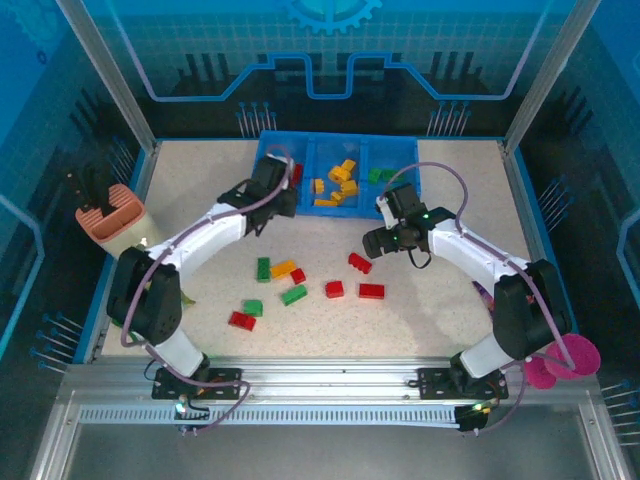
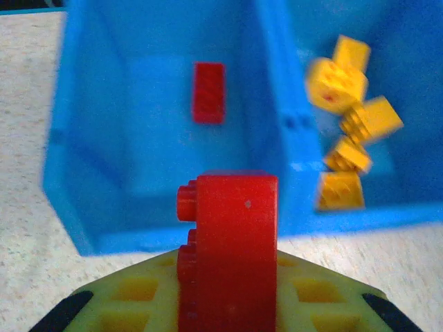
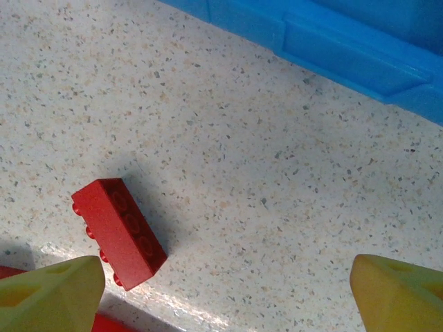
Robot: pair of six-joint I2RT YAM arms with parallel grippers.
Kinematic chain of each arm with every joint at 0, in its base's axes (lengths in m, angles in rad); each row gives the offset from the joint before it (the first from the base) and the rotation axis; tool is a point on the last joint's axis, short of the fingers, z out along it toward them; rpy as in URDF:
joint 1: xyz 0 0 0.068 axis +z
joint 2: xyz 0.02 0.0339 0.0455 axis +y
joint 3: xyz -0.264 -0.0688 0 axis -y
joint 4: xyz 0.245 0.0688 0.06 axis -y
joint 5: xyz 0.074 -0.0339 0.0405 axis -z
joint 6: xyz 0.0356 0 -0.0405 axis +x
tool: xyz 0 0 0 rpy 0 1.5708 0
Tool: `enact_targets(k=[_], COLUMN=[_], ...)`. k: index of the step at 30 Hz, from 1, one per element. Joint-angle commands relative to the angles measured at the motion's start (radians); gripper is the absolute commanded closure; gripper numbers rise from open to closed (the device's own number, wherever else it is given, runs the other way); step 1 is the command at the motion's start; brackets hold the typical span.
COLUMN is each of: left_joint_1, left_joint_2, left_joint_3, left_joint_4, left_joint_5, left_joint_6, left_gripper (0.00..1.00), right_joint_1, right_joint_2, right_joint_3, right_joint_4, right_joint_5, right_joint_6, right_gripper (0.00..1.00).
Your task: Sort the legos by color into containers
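The left end effector (image 1: pixel 280 182) is pinching a red studded plastic brick (image 2: pixel 228 242). It is hanging by the near wall of the left compartment (image 2: pixel 138 138) of the shallow blue plastic tray (image 1: pixel 400 150). A second red brick (image 2: pixel 208 92) is lying flat on that compartment's floor. Over the next wall, yellow-orange bricks (image 2: pixel 346 124) are sitting in a bunch in the middle compartment. Green bricks (image 1: pixel 381 175) are sitting in the right one.

The right end effector (image 3: pixel 221 297) is spread wide and gripping nothing. It is hanging over the speckled beige worktop (image 3: pixel 277 173), near the tray's front wall. A loose red brick (image 3: pixel 119 232) is lying on the worktop, just beside one fingertip (image 3: pixel 48 294).

More red, green and orange scattered bricks (image 1: pixel 294 295) are lying on the worktop between the two arms, well apart from the tray. A beige-and-pink ribbed holder (image 1: pixel 110 215) is standing at the left edge. A magenta cup (image 1: pixel 565 360) is sitting by the right arm's base.
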Motion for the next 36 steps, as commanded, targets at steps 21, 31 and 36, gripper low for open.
enact_targets(k=[21, 31, 36], left_joint_1=[0.08, 0.085, 0.087], left_joint_2=[0.691, 0.739, 0.695], left_joint_3=[0.745, 0.819, 0.761], left_joint_4=[-0.084, -0.109, -0.091], left_joint_5=[-0.066, -0.075, -0.099], left_joint_6=[0.067, 0.087, 0.092], left_gripper=[0.8, 0.66, 0.51], right_joint_1=[0.008, -0.003, -0.003], right_joint_2=[-0.027, -0.011, -0.001], right_joint_3=[0.034, 0.033, 0.041], right_joint_4=[-0.049, -0.031, -0.03], right_joint_5=[0.021, -0.038, -0.036], right_joint_6=[0.004, 0.033, 0.028], right_gripper=[0.06, 0.05, 0.05])
